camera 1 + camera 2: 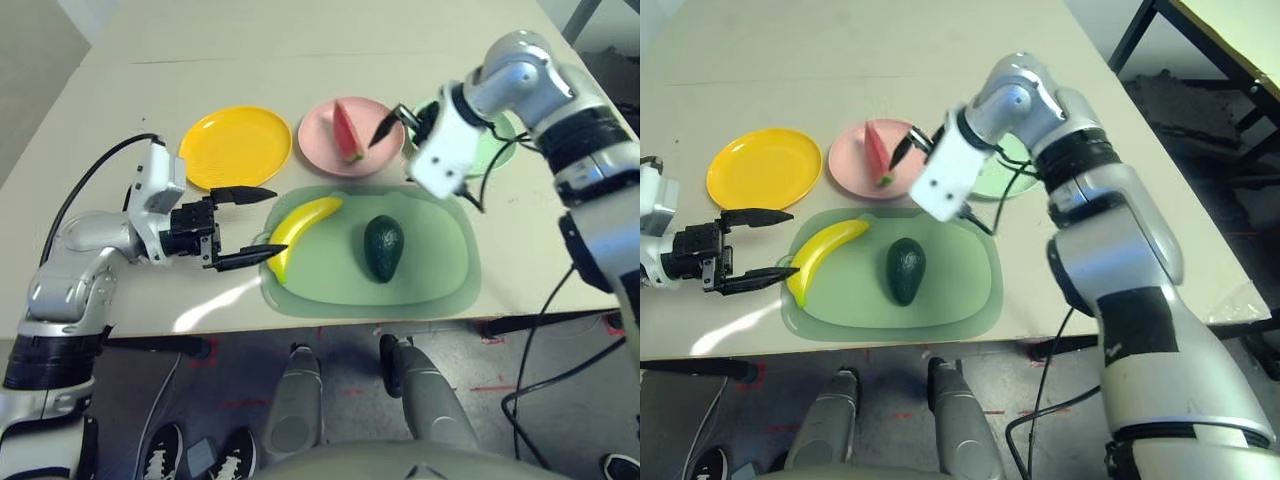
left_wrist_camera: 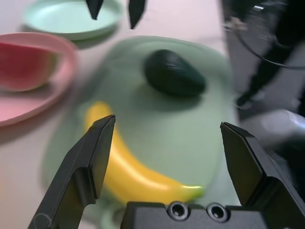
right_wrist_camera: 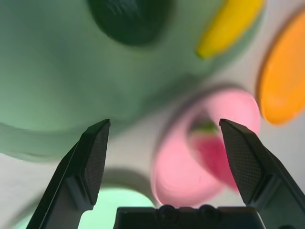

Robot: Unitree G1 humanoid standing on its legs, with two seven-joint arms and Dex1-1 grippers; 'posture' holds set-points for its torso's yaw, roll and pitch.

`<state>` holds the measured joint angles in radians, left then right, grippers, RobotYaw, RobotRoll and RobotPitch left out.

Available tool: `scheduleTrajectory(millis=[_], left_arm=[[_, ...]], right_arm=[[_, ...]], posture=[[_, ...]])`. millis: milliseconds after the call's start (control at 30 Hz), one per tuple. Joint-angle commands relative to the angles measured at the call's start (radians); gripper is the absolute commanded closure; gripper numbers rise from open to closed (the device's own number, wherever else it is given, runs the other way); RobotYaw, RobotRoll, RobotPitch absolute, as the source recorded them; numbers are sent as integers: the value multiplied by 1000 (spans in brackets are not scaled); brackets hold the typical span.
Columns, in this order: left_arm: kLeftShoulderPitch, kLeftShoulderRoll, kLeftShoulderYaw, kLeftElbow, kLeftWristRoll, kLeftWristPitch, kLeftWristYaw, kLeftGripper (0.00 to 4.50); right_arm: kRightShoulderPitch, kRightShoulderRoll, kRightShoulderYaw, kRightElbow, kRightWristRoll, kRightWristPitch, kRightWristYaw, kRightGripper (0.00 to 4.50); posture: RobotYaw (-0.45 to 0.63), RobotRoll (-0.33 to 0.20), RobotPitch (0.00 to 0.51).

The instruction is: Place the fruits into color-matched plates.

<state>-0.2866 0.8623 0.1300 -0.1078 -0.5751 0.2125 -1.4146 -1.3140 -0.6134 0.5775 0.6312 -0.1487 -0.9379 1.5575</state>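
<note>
Watermelon: the red wedge [image 1: 346, 130] sits on the pink plate [image 1: 314, 150], its color match made.
Banana: the yellow fruit [image 1: 298, 230] lies curved along one side of the green mat [image 1: 330, 291], nearest the left gripper.
Avocado: the dark green fruit [image 1: 906, 271] rests on the mat, beside the banana but apart from it.
Yellow plate: the dish [image 1: 235, 147] stands on the table [image 1: 330, 75] beyond the left gripper, awaiting its fruit.
Green plate: the dish [image 1: 992, 178] waits partly behind the right gripper.
Left gripper: open and empty, its fingers [image 1: 250, 257] parted at the banana's side [image 1: 248, 226].
Right gripper: open and empty above the edge of the pink plate, near the wedge [image 3: 166, 167].
Step in hand: one fruit appears placed, with the banana seemingly next for the left gripper.
Next move: the left gripper would need to straddle the banana, close around its middle, lift and carry it to the yellow plate; the right gripper would need to swing clear, then reach for the avocado, bound for the green plate.
</note>
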Motion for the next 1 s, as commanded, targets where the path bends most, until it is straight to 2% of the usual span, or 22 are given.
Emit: scheduleTrajectory(millis=[33,433,1000], left_arm=[[-19,13,-19,3,0,-13,-46,0],[-48,5,-41,25,22,-20,-64,0],[-48,9,-41,28,45,-44,-53,0]], right_arm=[[19,-12,7,-149,60,90,45,15],[111,-6,14,-361,64,206,39,15],[196,59,42,-313,-13,202,0,15]], posture=[[-59,0,213],[-57,0,210],[-28,0,225]])
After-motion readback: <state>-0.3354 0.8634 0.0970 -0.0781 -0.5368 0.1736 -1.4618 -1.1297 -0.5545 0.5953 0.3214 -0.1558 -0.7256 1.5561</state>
